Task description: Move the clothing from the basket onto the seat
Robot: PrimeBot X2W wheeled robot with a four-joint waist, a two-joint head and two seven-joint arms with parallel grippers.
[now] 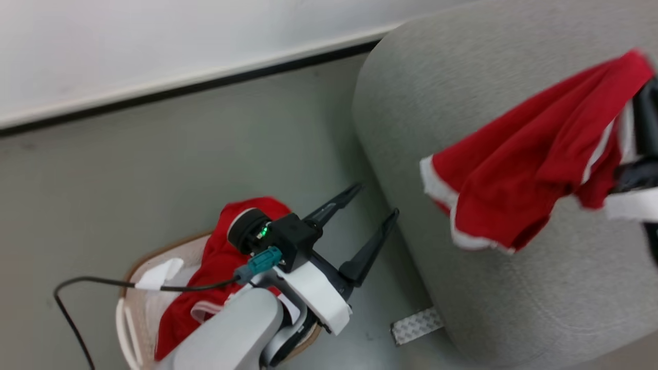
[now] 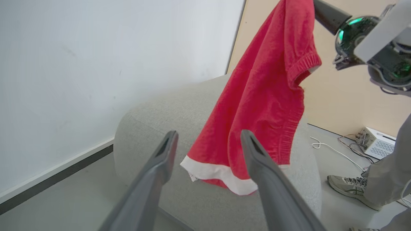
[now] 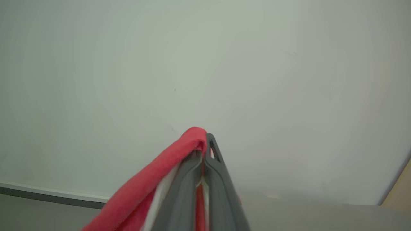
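Red shorts with white trim (image 1: 524, 169) hang over the grey seat (image 1: 462, 67), pinched at the top by my right gripper (image 1: 646, 108), which is shut on them. The right wrist view shows its fingers (image 3: 205, 141) pressed together with red cloth (image 3: 160, 179) draped over the left one. More red clothing (image 1: 221, 257) lies in the cream basket (image 1: 154, 254) at lower left. My left gripper (image 1: 376, 199) is open and empty above the basket's right side, close to the seat. In the left wrist view its fingertips (image 2: 208, 138) frame the hanging shorts (image 2: 263, 96) and the seat (image 2: 160, 122).
A white wall with a dark baseboard (image 1: 205, 82) runs behind the basket. A grey tape patch (image 1: 416, 325) lies on the floor by the seat's base. A person's shoe (image 2: 345, 186) and trouser leg (image 2: 388, 173) stand beyond the seat, near a white box with cables (image 2: 375, 144).
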